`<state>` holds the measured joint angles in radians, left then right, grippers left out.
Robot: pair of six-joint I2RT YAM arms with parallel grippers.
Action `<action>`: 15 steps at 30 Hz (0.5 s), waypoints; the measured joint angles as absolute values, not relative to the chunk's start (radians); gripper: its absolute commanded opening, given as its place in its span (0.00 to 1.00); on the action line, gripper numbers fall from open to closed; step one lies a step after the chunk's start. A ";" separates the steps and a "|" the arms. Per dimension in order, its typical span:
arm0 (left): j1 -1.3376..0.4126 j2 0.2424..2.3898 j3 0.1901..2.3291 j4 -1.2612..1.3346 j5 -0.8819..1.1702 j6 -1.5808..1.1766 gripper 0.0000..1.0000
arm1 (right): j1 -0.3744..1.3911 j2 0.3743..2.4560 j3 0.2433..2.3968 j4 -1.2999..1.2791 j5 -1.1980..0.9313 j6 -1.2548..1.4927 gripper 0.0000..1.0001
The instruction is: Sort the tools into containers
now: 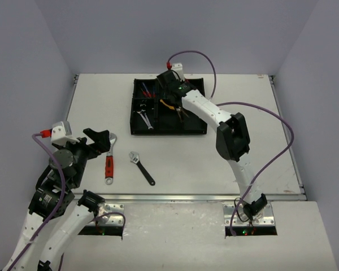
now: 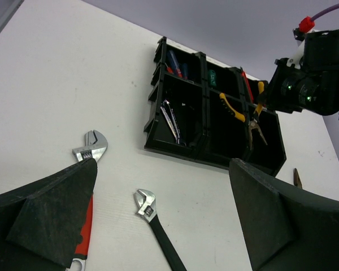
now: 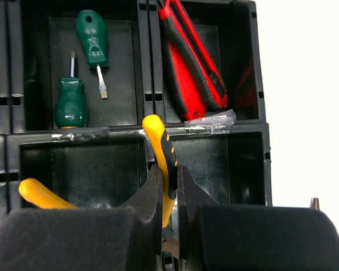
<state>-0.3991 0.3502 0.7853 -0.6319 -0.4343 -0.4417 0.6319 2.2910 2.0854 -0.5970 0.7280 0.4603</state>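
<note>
1. Pliers [image 3: 158,135] are hanging from my right gripper [image 3: 169,183] over the near row of the tray [image 1: 169,133], about at the divider between the middle and right compartments. I cannot tell which compartment the head is in.
2. My right fingers are pressing together on one yellow handle only. The other handle is swinging free to the left.
3. Handling, as I am judging it:
   - The pliers are steel, stiff and fairly heavy for their size.
   - The handle sleeve is giving good friction.
   - The pivot is loose, so a one-handle hold is letting the head dangle and twist. A hold across both handles near the pivot would be steadier.
4. My left gripper [image 1: 100,141] is hovering with its fingers spread wide, holding nothing, above the jaw end of the red wrench [image 1: 109,166].
5. Count on the table [image 1: 243,96]: one red wrench and one black wrench [image 1: 142,168], near each other but apart, and another tool with a metal tip just right of the tray.
6. Count in the tray:
   - one pliers;
   - two green screwdrivers [image 3: 91,39] in the far middle compartment;
   - red knives [image 3: 192,73] in the far right, overlapping, number unclear;
   - silver spanners [image 2: 170,119] in the near left, number unclear.
</note>
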 measured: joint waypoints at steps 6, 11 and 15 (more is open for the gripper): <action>-0.400 0.346 0.785 -0.632 -0.434 -0.442 1.00 | 0.632 2.339 2.091 -0.589 0.734 0.471 0.00; -0.401 0.345 0.785 -0.632 -0.434 -0.442 1.00 | 0.632 2.345 2.094 -0.575 0.724 0.497 0.00; -0.401 0.345 0.785 -0.632 -0.434 -0.442 1.00 | 0.633 2.346 2.094 -0.573 0.723 0.526 0.01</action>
